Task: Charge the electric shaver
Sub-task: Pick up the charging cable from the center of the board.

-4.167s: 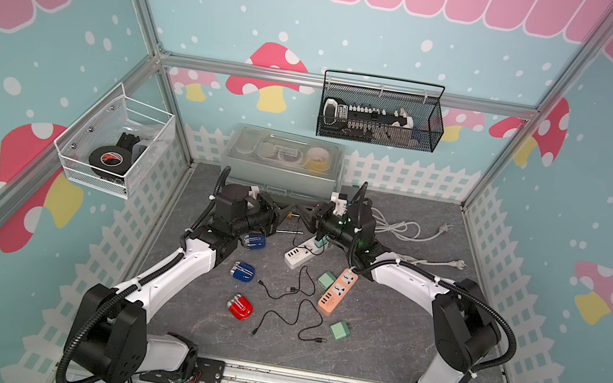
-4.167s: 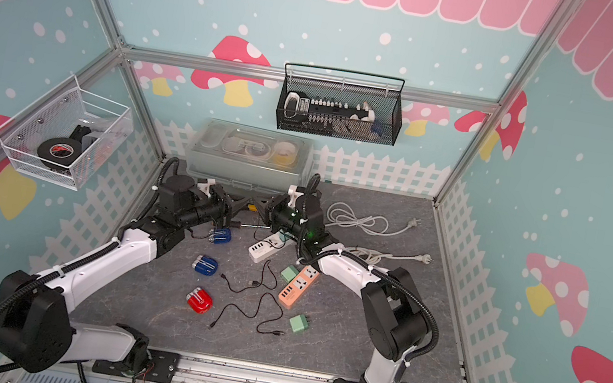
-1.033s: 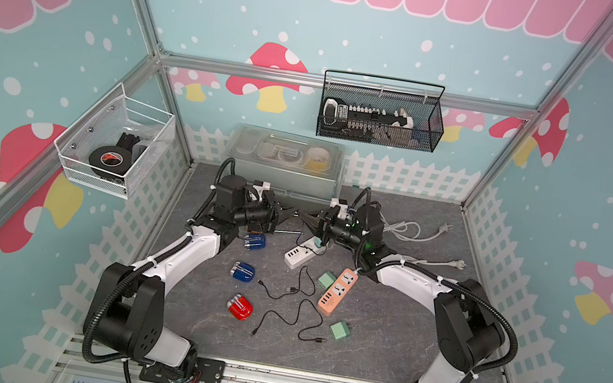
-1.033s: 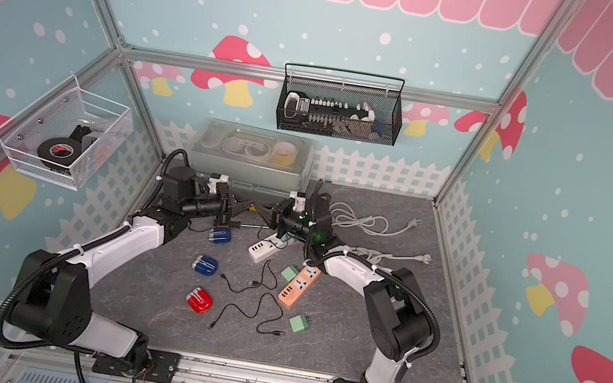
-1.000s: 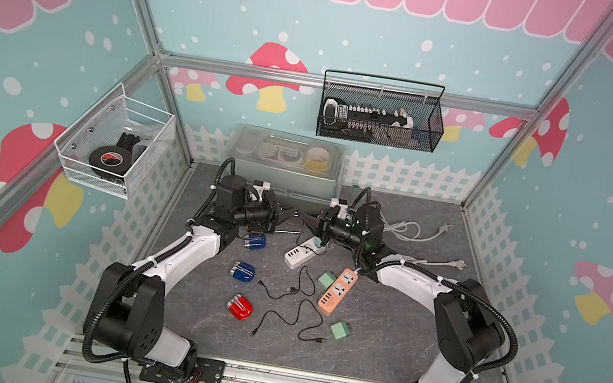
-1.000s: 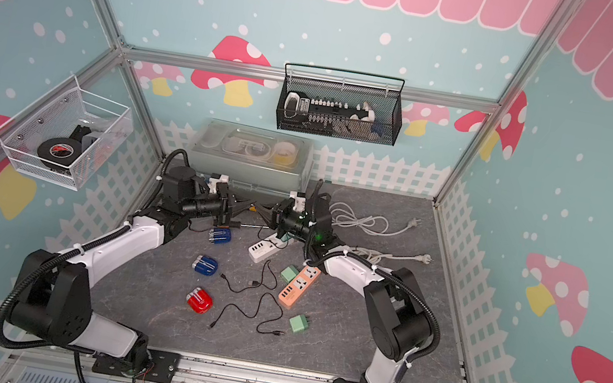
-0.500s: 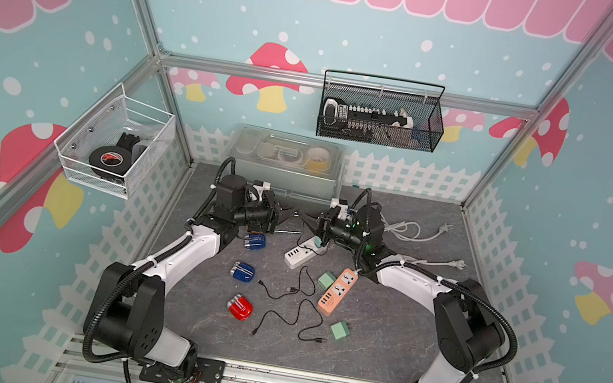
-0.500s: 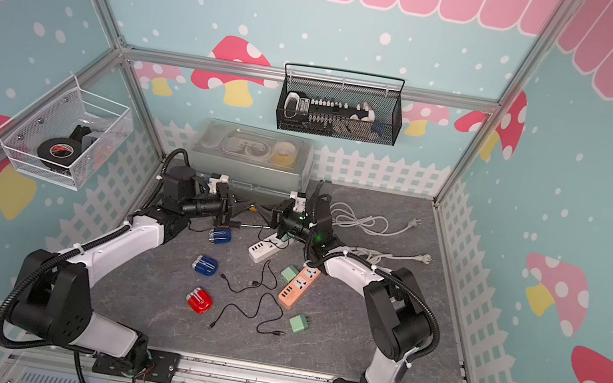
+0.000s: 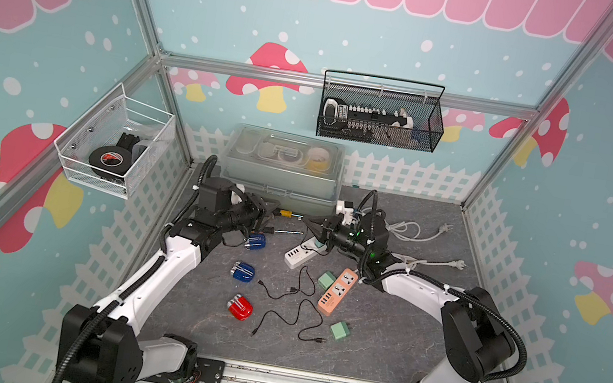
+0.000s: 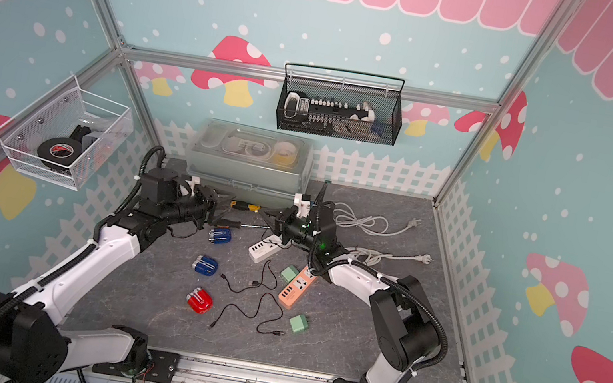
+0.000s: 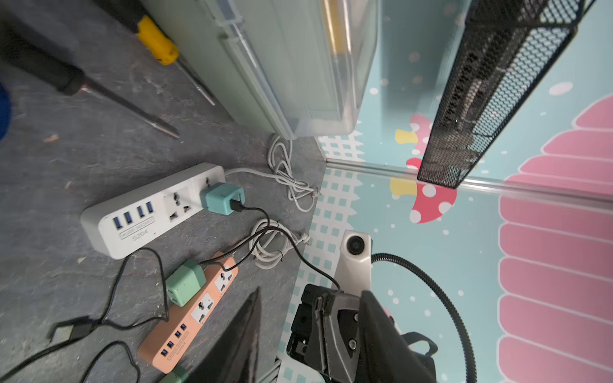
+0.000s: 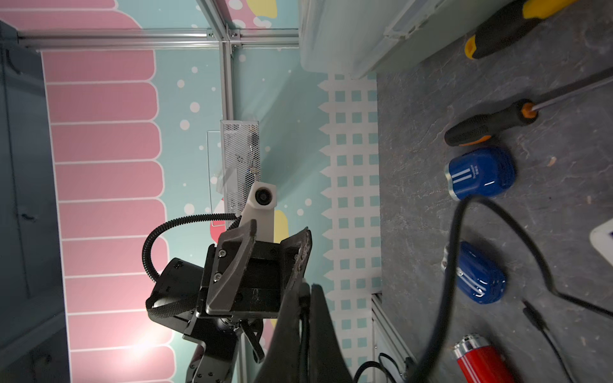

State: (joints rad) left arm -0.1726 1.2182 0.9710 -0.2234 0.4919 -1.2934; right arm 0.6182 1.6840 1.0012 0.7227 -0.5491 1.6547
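Note:
Three electric shavers lie on the grey floor: a blue one [image 9: 255, 241] [image 12: 479, 174] below the left gripper, a second blue one [image 9: 243, 272] [image 12: 477, 275] and a red one [image 9: 240, 307] [image 12: 481, 361]. My right gripper [image 9: 310, 223] [image 12: 303, 298] is shut on a black cable [image 11: 311, 265], which runs to a teal adapter [image 11: 220, 199] plugged into the white power strip [image 9: 300, 254]. My left gripper [image 9: 272, 212] [image 11: 311, 291] faces it tip to tip above the floor, open, with nothing in it. Its fingers [image 11: 238, 338] stop a little short of the right gripper's tip.
An orange power strip [image 9: 336, 292], green adapters [image 9: 327, 279] [image 9: 339, 331] and loose black cables [image 9: 287, 320] lie mid-floor. Two screwdrivers [image 11: 156, 49] [image 12: 487, 124] lie in front of the clear storage box [image 9: 283, 171]. White cords [image 9: 412, 231] lie at the back right.
The left gripper's jaws have opened; they were shut half a second ago. Both arms have drawn a little apart.

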